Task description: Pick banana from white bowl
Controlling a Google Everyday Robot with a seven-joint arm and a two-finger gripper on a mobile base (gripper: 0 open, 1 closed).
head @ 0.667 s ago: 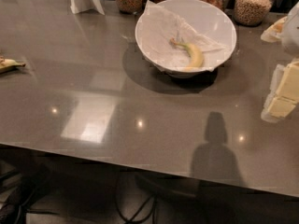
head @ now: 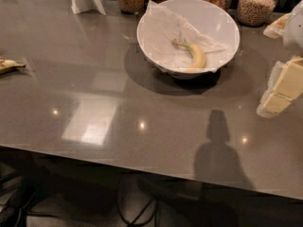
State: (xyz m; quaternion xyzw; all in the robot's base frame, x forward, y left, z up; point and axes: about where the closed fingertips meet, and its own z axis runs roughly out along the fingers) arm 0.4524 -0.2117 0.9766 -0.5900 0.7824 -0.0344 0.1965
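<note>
Banana point(head: 196, 55): lies on its side near the bottom of the white bowl point(head: 213, 15), on a crumpled sheet of white paper point(head: 163, 37) that lines the left and lower part of the bowl. Stem points up-left, body curves down toward the near wall.

Change against the frame a moment ago: we find almost none. Bowl, banana and paper sit in the same places. The gripper point(head: 281, 86) hangs at the right edge of the view as before, over the grey table point(head: 94, 103), to the right of the bowl, well apart from it and nearer to us. The gripper is apart. It holds nothing that we can see.

Reading: we judge the approach has begun; the arm must yet travel left and up over the rim, then descend into the bowl.

Containers: the bowl holds only the one banana and the paper. Four glass jars point(head: 255, 6) stand along the back edge behind the bowl, each filled with grain-like contents.

A second, paler banana point(head: 9, 65) lies on the table at the far left; not our target.
</note>
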